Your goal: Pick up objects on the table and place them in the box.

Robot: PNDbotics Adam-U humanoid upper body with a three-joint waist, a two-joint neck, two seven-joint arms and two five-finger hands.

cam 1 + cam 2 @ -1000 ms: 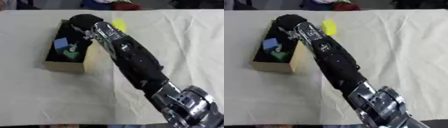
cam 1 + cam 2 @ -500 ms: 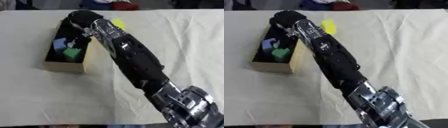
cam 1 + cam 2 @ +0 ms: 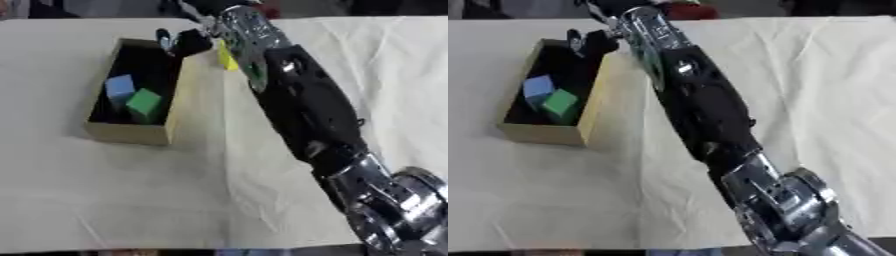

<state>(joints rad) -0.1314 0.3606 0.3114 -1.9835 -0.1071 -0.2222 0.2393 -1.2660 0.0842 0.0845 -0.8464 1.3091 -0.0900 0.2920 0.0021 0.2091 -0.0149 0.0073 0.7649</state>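
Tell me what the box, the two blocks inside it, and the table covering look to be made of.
The box looks like plain wood or thick card: tan matte walls, dark inside. The blue block and the green block look like painted wood or foam, flat-coloured with no shine; I cannot tell which. The table covering looks like cream cloth, judging by its creases and folds.

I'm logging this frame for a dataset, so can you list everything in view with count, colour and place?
box: one, tan outside and dark inside, left part of the table, open top.
blue block: one, blue, inside the box.
green block: one, green, inside the box, beside the blue block.
yellow object: one, yellow, on the cloth right of the box's far corner, partly hidden by the arm.
tablecloth: one, cream, covering the table.
right arm: one, black and silver, reaching from the lower right.
right hand: one, black, at the box's far right corner.
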